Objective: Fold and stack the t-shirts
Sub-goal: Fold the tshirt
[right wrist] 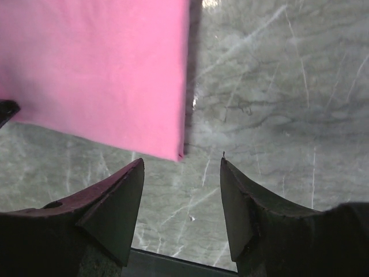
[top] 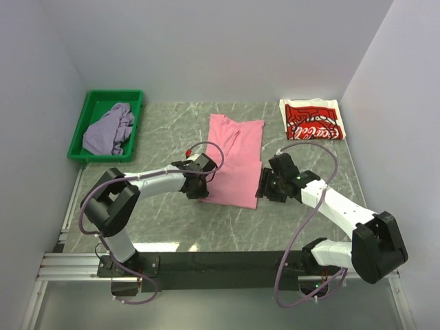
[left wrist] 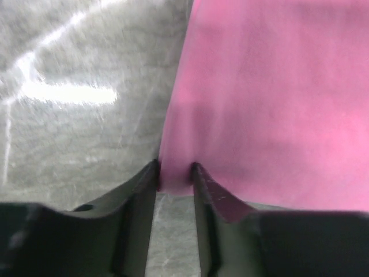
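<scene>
With the pink shirt (top: 236, 161) flat at table centre, we find the left gripper (left wrist: 174, 173) narrowed around, not clamped on, its 7 o'clock corner and the right gripper (right wrist: 181, 173) wide open and empty off the 5 o'clock corner, so lifting now would likely skew the fold.

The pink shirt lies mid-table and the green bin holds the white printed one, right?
Not quite: in the top view the green bin holds a crumpled lavender shirt; the white printed shirt lies folded at the far right. The pink shirt is mid-table.
</scene>
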`<state>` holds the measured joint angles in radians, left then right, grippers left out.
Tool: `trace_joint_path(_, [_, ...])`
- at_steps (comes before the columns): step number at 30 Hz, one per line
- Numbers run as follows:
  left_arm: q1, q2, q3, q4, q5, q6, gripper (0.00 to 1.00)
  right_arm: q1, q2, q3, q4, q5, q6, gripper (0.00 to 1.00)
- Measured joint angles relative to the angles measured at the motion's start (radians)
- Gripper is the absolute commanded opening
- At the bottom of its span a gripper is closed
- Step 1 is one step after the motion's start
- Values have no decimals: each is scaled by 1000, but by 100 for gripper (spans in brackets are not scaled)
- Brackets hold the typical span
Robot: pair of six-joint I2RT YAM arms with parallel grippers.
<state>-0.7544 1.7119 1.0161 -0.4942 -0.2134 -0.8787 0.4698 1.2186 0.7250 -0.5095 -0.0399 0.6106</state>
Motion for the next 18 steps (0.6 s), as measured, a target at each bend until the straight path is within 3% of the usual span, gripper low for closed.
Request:
trace_joint_path(4, [-23, 0, 0, -9, 8, -10, 13, 21, 38, 0, -22, 9, 25, 62])
trace_joint_path(7, [-47, -6, 0, -23, 18, -26, 8, 38, 71, 0, -44, 9, 37, 62])
trace_joint_path(18, [-93, -50, -48, -48, 74, -89, 8, 66, 165, 3, -60, 1, 55, 57])
